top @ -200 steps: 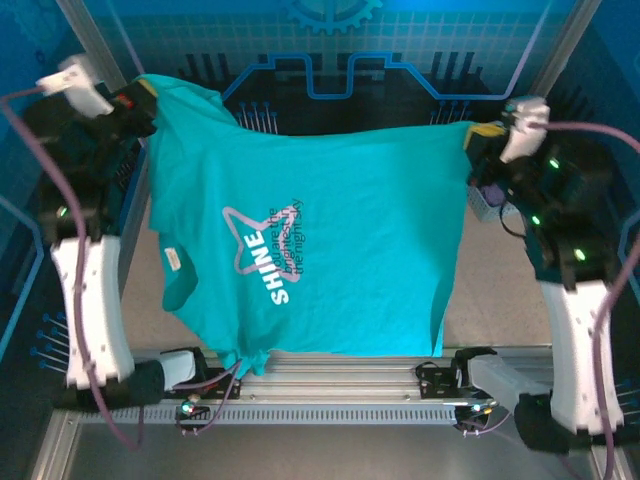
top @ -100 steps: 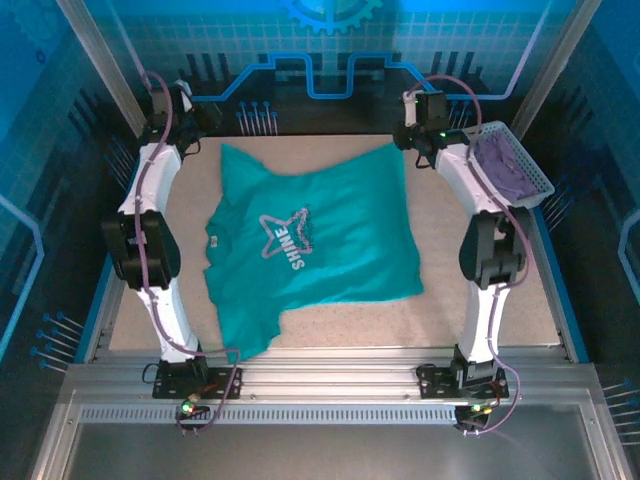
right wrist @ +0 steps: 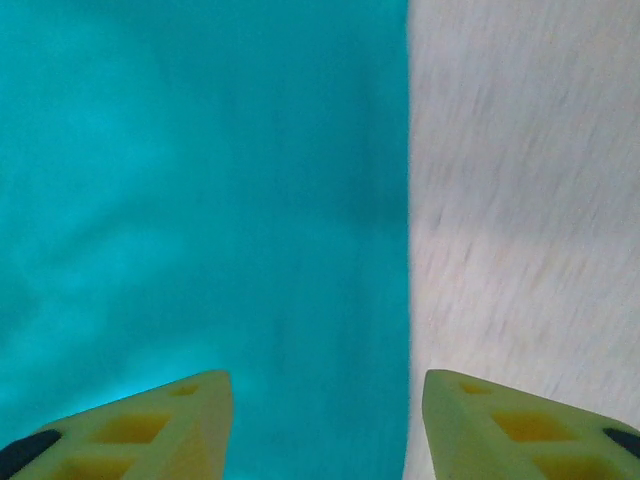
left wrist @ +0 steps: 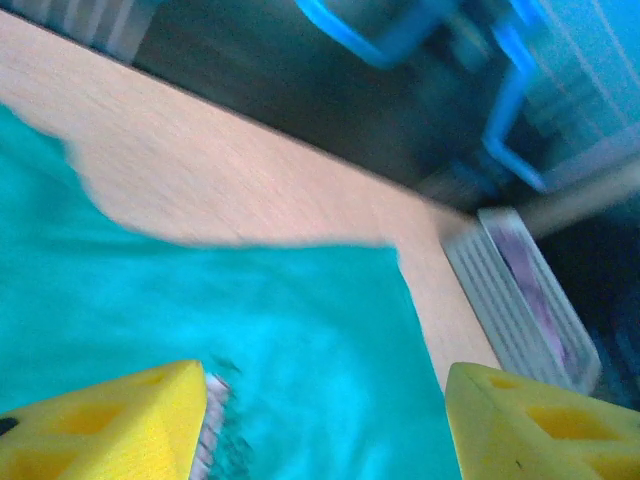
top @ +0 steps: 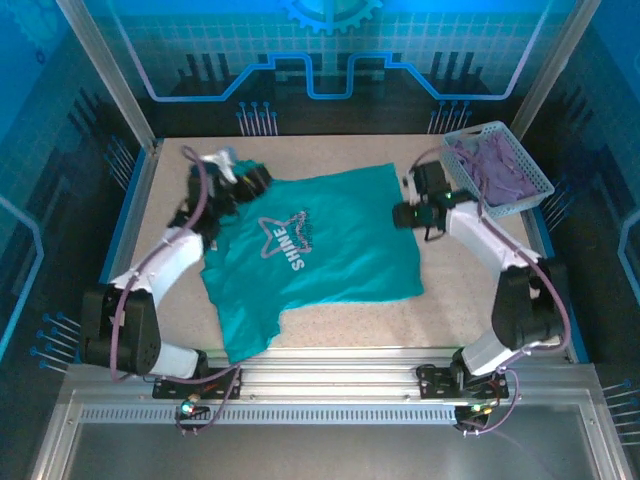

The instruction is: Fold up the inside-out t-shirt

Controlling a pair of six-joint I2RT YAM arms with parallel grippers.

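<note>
A single pale grey plastic lattice basket (top: pixel 520 200) stands just off the far right corner of the teal-green short-sleeved fabric t-shirt (top: pixel 330 240), apart from it, and it holds a crumpled purple cloth (top: pixel 495 160). The heap is bunched, so it may be one piece or several. The left wrist camera catches the same basket (left wrist: pixel 500 290) past the t-shirt's (left wrist: pixel 300 330) right edge, with the purple cloth (left wrist: pixel 535 290) a blur inside it. There is one t-shirt, and it lies spread out and mostly flat on the tan table (top: pixel 470 290). Its pale printed star graphic (top: pixel 285 240), with the word SHINE, faces up left of the t-shirt's middle, and one sleeve trails toward the near left. Two arms reach in, one gripper each. The left gripper (top: pixel 255 182) sits at the t-shirt's far left corner. In its wrist view the left gripper (left wrist: pixel 325 375) has its two yellow fingers (left wrist: pixel 120 420) spread wide over the teal fabric, gripping nothing. The right gripper (top: pixel 405 215) sits at the t-shirt's right edge, below the far right corner. From the wrist, the right gripper (right wrist: pixel 325 385) straddles that edge with its two yellow fingers (right wrist: pixel 150 420) likewise parted and empty, the t-shirt (right wrist: pixel 200 180) under one and the bare table (right wrist: pixel 520 200) under the other.
</note>
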